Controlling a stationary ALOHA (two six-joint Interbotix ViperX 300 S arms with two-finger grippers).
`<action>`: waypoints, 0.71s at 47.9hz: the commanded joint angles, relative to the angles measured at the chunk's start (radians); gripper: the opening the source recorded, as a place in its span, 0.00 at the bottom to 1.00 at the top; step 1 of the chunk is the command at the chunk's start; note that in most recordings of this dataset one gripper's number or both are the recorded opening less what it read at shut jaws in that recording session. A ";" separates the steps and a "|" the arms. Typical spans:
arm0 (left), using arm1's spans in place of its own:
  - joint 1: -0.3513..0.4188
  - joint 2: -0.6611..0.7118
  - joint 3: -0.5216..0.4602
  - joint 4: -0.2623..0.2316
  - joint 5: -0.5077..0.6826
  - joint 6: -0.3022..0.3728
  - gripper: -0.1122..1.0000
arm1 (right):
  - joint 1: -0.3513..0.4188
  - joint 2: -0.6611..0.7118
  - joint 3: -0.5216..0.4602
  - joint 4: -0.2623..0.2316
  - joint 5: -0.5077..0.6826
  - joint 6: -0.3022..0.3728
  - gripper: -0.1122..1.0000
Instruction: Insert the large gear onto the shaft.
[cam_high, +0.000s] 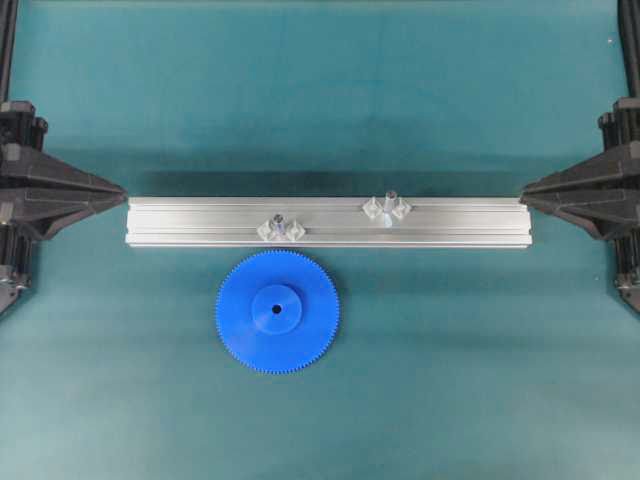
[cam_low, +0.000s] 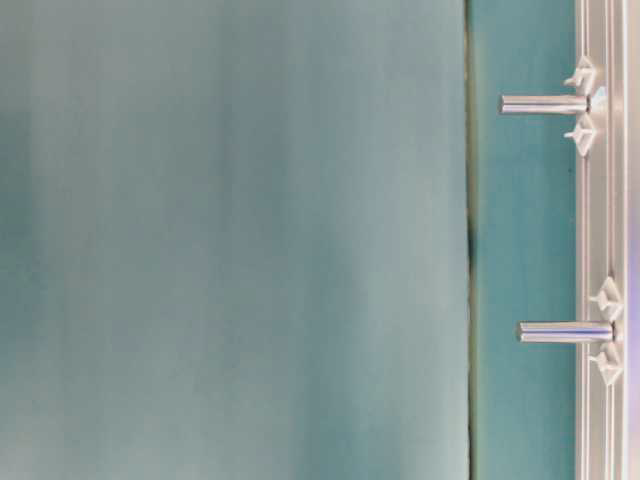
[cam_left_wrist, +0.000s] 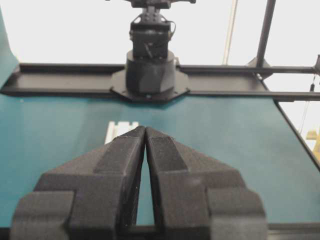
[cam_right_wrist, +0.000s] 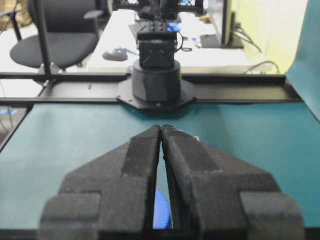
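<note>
The large gear (cam_high: 277, 311) lies flat on the teal mat, bright blue, with a raised hub and a dark hole, just in front of the aluminium rail (cam_high: 200, 235). The shaft (cam_high: 389, 204), a light-topped silvery pin between two clear feet, stands upright on the rail, right of centre. My left gripper (cam_high: 122, 190) is shut and empty, pointing at the rail's left end. My right gripper (cam_high: 524, 196) is shut and empty at the rail's right end. In the right wrist view a sliver of the gear (cam_right_wrist: 161, 212) shows below the shut right gripper (cam_right_wrist: 161, 127).
A shorter dark-tipped pin (cam_high: 281, 224) with clear feet stands on the rail left of centre, right behind the gear. The left wrist view shows the left gripper (cam_left_wrist: 145, 129), the rail end (cam_left_wrist: 116, 130) and the opposite arm's base (cam_left_wrist: 150, 75). Black frame rails border the mat.
</note>
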 joint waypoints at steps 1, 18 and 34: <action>-0.018 0.009 -0.069 0.008 -0.009 -0.032 0.20 | -0.009 0.011 -0.002 0.003 -0.005 -0.003 0.25; -0.048 0.069 -0.147 0.014 0.118 -0.048 0.09 | -0.017 -0.061 -0.011 0.032 0.184 0.029 0.12; -0.087 0.247 -0.204 0.014 0.230 -0.061 0.09 | -0.015 -0.018 -0.071 0.032 0.379 0.038 0.12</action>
